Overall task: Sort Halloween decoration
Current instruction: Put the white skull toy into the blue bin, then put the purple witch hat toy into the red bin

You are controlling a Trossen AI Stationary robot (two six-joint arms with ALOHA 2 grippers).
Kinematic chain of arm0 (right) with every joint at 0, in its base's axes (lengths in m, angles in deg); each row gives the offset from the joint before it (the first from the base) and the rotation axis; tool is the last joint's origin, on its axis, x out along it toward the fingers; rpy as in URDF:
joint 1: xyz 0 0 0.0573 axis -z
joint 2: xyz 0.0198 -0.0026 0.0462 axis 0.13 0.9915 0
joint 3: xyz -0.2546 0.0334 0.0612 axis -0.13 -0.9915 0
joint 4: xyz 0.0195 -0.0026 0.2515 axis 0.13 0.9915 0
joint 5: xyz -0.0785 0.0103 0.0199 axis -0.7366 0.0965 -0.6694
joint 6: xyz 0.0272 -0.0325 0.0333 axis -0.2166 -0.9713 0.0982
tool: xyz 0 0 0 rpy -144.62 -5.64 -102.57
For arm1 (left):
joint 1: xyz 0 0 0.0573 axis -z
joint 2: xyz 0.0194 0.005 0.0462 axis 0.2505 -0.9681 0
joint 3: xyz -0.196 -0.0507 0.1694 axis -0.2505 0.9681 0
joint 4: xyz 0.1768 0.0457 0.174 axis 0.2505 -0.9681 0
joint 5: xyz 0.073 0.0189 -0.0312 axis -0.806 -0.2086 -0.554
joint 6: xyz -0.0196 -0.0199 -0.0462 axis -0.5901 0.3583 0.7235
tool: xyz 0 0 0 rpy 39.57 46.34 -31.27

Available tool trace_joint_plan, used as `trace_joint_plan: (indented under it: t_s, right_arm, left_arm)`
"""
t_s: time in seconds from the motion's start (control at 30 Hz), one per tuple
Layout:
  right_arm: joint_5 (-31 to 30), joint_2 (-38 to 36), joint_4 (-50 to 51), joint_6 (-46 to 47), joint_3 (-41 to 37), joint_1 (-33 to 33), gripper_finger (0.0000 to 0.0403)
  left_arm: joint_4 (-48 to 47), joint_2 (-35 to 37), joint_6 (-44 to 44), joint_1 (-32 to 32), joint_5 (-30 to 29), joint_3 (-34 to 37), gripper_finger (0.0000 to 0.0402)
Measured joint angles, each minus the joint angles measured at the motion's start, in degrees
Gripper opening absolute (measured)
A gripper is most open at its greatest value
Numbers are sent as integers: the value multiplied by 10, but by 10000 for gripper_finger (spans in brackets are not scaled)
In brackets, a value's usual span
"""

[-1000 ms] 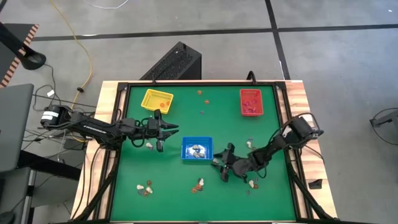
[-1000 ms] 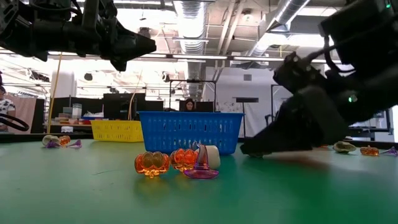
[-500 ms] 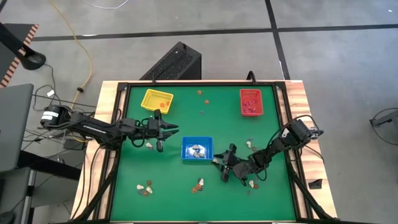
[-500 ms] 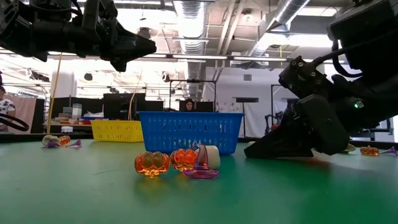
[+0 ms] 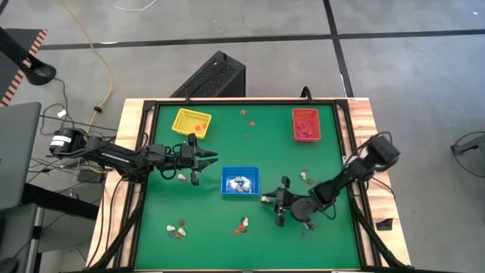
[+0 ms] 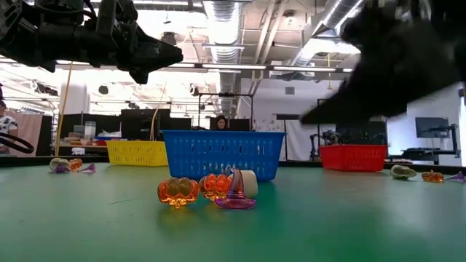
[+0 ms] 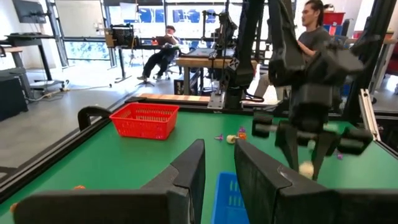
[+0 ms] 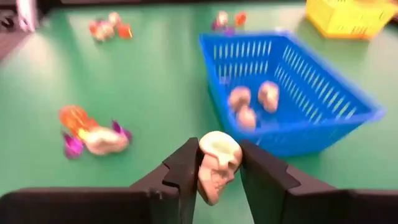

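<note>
A green desk (image 5: 212,220) seen from above carries three small plastic trays and scattered Halloween trinkets.

The right pincer (image 8: 219,163) is clamped on a whitish skull trinket (image 8: 217,163), held between its two dark fingers just off the blue tray's corner nearest the desk's right edge. Seen from above, the right pincer (image 5: 274,206) sits near the desk's middle, a little toward the near edge.

The step in hand looks like carrying this skull to the blue tray (image 5: 240,183). To do it well, the pincer should lift clear of the tray's wall, travel until the skull hangs over the tray's open middle, and only then let go, low enough that the skull does not bounce out. The grip looks narrow and near the skull's top, so a slow, steady move is safer.

The left pincer (image 7: 219,169) waits above the desk toward the left edge, its fingers a little apart and holding nothing.

The blue tray, near the desk's centre, holds three whitish skulls (image 8: 252,102). The red tray (image 5: 305,124), near the far right corner, holds purple pieces too small to name. The yellow tray (image 5: 191,121), near the far left corner, holds small orange pieces.

Loose trinkets remain: orange pumpkins with a purple piece (image 6: 207,191) by the near edge, and more (image 5: 176,228) toward the near left corner.
</note>
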Motion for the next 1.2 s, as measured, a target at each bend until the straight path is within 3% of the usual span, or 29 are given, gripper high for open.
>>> trace_joint_plan:
  t_s: [0.13,0.23,0.47,0.67,0.87,1.03,1.2]
  right_arm:
    - [-3,-79,36,-36,0,2,141]
    - [-3,-99,38,-81,8,19,131]
    - [50,-32,25,-157,89,80,139]
    - [86,7,102,-140,159,120,193]
    - [135,-8,182,-122,185,136,241]
    - [203,-48,222,-117,186,120,248]
    - [252,-106,364,-39,186,83,248]
  left_arm:
    - [0,0,0,0,0,0,74]
    - [1,0,0,0,0,0,74]
    - [10,0,0,0,0,0,74]
    - [9,0,1,0,0,0,74]
    - [9,0,-4,0,0,0,74]
    - [8,0,-4,0,1,0,74]
    - [8,0,-4,0,1,0,74]
